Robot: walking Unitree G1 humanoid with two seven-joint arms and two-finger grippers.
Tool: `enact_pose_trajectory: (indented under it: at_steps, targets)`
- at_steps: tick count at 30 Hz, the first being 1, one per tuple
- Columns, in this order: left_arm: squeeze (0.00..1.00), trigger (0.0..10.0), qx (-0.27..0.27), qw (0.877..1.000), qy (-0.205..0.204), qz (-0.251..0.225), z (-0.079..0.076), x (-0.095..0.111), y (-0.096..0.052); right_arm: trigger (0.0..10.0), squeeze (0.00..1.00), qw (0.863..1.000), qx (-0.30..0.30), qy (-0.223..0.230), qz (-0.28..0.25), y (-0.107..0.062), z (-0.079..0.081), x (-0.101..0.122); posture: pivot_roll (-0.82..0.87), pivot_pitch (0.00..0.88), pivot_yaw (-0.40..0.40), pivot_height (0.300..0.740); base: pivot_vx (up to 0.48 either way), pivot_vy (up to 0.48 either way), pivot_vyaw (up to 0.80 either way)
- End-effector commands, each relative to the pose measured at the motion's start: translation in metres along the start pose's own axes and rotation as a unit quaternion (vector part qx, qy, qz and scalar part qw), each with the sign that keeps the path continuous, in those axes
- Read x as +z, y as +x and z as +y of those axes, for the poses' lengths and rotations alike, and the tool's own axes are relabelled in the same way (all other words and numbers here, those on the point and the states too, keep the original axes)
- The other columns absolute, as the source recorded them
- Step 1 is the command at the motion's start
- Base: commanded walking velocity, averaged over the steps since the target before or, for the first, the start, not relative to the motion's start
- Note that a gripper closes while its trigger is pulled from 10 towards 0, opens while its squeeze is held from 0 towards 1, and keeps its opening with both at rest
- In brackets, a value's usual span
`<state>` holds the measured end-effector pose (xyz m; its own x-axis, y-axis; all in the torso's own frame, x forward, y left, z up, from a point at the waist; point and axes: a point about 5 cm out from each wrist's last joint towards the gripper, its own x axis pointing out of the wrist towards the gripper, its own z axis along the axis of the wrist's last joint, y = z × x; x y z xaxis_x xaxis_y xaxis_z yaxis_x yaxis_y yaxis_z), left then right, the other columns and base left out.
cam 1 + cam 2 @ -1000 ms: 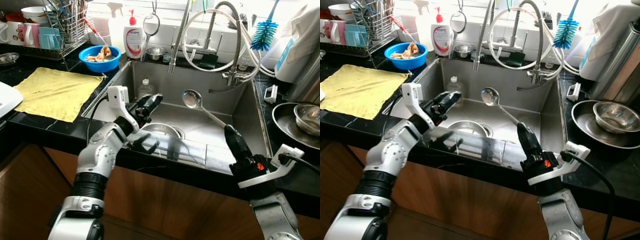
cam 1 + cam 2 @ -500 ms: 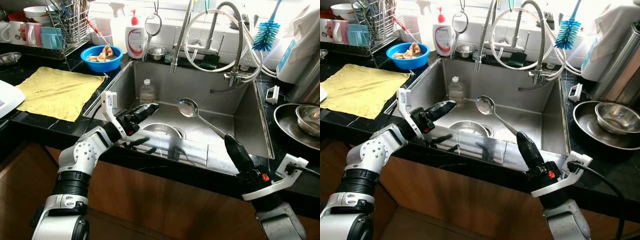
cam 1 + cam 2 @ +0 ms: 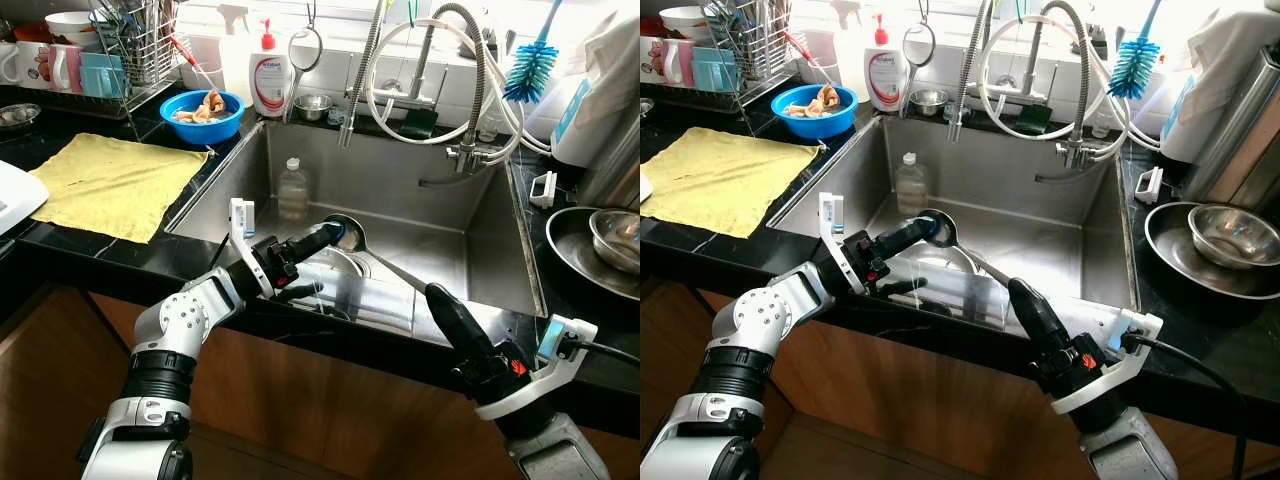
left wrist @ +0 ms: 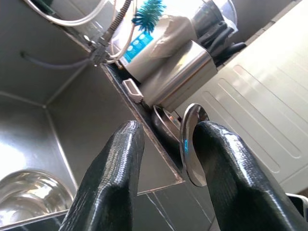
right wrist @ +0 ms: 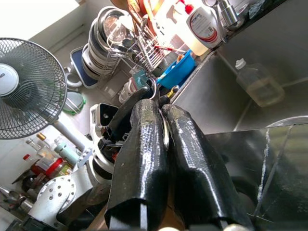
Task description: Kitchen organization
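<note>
A steel ladle (image 3: 348, 229) hangs over the sink (image 3: 495, 235). Its thin handle slants down to my right gripper (image 3: 437, 297), which is shut on the handle's end above the sink's front edge. The right wrist view has the two fingers (image 5: 144, 144) pressed together around the handle. My left gripper (image 3: 333, 233) reaches in from the front left and is open at the ladle's bowl. In the left wrist view the bowl of the ladle (image 4: 189, 144) stands edge-on between the fingers, close against one finger (image 4: 226, 168). A steel bowl (image 3: 340, 264) sits at the drain, partly hidden.
A plastic bottle (image 3: 293, 188) stands in the sink's back left. A yellow cloth (image 3: 110, 185), a blue bowl (image 3: 205, 115), a soap bottle (image 3: 268, 80) and a dish rack (image 3: 135, 45) lie on the left counter. Steel bowls (image 3: 605, 240) sit right. Faucet hoses (image 3: 430, 70) hang above.
The right gripper has carried the ladle leftward, so its bowl now sits at the left gripper's fingertips. The left gripper has turned and reached toward the ladle's bowl.
</note>
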<state>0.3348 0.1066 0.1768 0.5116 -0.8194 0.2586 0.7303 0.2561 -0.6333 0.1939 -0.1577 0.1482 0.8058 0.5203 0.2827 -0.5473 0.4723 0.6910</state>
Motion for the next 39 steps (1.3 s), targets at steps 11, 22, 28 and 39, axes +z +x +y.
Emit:
enact_pose_trajectory:
  at_steps: [11,22,28,39]
  targets:
    - [0.00,0.0,-0.018,1.000,-0.008,0.001,-0.006,-0.001,0.001,10.0,0.00,1.000,0.005,-0.008,-0.003,0.000,0.002,0.004,0.05,0.000,-0.038,0.740,0.000,0.000,0.00]
    - [0.00,0.0,-0.032,0.999,-0.018,-0.006,-0.009,0.000,0.001,10.0,0.00,1.000,0.000,-0.005,-0.007,0.004,-0.001,0.003,0.05,0.000,-0.045,0.740,0.000,0.000,0.00]
    - [0.00,0.0,-0.053,0.998,-0.022,0.005,-0.014,-0.004,0.002,10.0,0.00,1.000,-0.011,-0.018,0.008,0.005,-0.005,0.000,0.05,0.000,-0.048,0.740,0.000,0.000,0.00]
    - [0.00,0.0,-0.051,0.998,-0.033,-0.024,-0.014,0.002,0.002,10.0,1.00,1.000,-0.012,-0.026,0.013,0.007,-0.006,-0.001,0.05,0.000,-0.051,0.740,0.000,0.000,0.00]
